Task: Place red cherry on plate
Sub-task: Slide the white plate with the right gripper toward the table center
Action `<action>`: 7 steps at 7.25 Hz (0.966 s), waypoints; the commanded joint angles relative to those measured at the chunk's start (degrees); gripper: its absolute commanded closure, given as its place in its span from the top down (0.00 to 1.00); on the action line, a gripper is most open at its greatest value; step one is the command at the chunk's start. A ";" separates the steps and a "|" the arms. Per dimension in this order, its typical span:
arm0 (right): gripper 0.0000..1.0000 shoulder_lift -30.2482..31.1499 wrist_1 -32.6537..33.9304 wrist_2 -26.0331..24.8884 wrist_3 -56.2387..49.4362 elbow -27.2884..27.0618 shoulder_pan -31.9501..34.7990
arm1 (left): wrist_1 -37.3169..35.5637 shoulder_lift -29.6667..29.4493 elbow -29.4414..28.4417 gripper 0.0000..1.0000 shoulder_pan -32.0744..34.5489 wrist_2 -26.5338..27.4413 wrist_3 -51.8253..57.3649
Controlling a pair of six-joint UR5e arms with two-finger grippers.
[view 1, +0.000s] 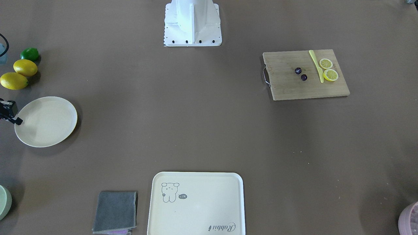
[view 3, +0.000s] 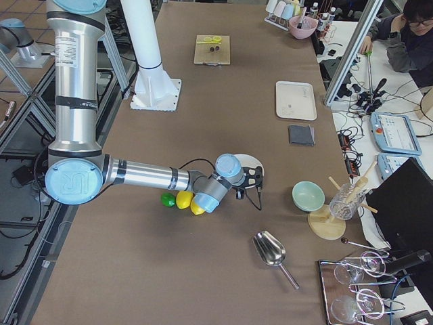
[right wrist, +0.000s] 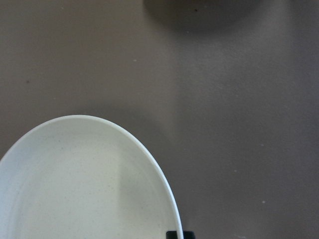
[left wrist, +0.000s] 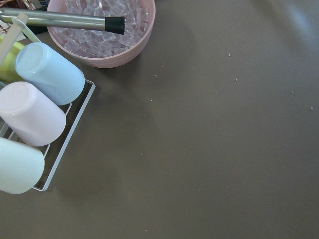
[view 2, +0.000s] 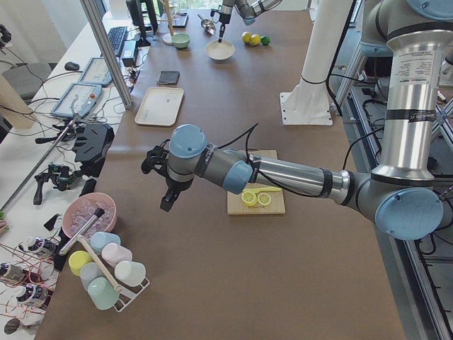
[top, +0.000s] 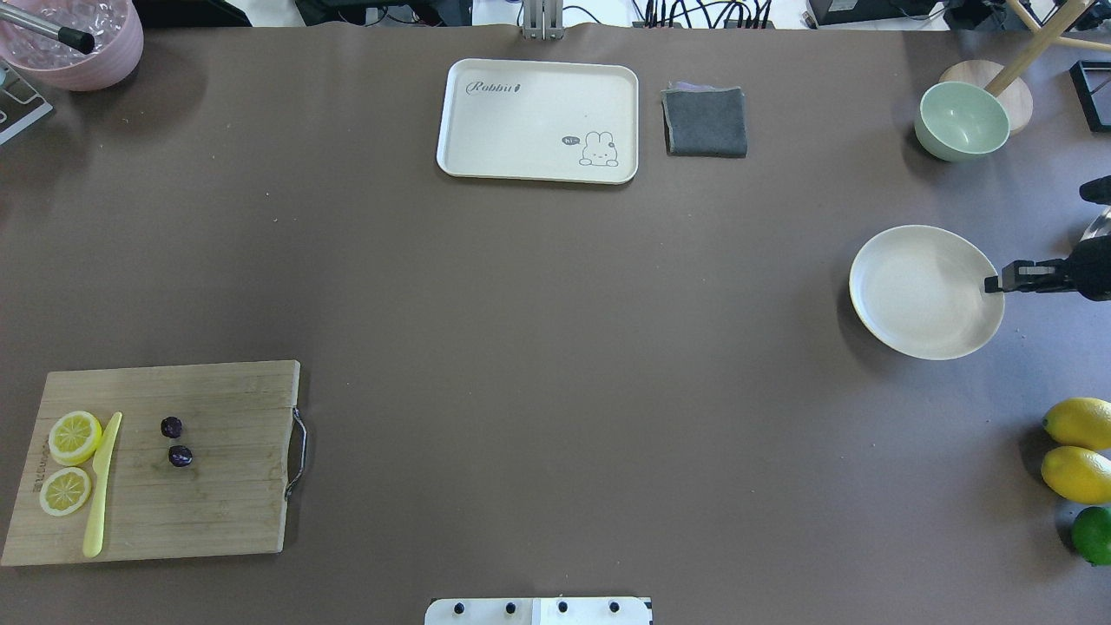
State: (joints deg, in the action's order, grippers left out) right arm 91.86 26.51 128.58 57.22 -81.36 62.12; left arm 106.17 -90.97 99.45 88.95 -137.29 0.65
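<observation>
The red cherry [top: 176, 441] is two dark glossy balls lying on a wooden cutting board [top: 226, 503] at the near left; it also shows in the front view as the cherry [view 1: 300, 74]. The cream plate [top: 911, 295] sits far right and holds nothing. My right gripper [top: 992, 284] is at the plate's right rim, its fingertips [right wrist: 174, 234] shut together on the rim. My left gripper [view 2: 168, 204] hovers over the table's left end, away from the cherry. It is open.
Lemon slices [top: 74, 437] and a yellow knife [top: 101, 486] share the board. A bear tray [top: 538, 121], grey cloth [top: 705, 121] and green bowl [top: 962, 120] line the far side. Lemons [top: 1079, 450] and a lime [top: 1094, 535] lie right. An ice bowl [left wrist: 107, 35] and cup rack [left wrist: 35, 114] stand left.
</observation>
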 commanded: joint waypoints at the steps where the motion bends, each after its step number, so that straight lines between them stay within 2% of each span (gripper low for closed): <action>1: 0.00 -5.00 0.21 0.10 12.07 -3.79 -3.82 | 0.00 0.00 0.12 0.98 0.00 0.00 -0.03; 2: 0.00 -7.64 0.21 -1.48 18.48 -5.37 -7.24 | -0.09 0.00 0.13 0.98 0.00 0.00 -0.20; 4: 0.00 -12.64 0.91 -11.11 28.24 -7.58 -16.81 | 0.78 -0.09 0.30 0.98 -0.70 -0.09 -2.49; 5: 0.00 -15.20 5.61 -18.38 31.25 -9.85 -22.60 | 1.05 -0.09 0.30 0.98 -1.31 -0.09 -3.19; 7: 0.00 -25.54 28.66 -27.73 33.29 -15.91 -31.23 | 1.05 -0.09 0.21 0.98 -1.49 -0.09 -3.28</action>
State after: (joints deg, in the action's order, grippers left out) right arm 72.76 41.48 106.95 88.35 -93.74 36.45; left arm 107.17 -91.06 99.71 87.60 -137.37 -2.44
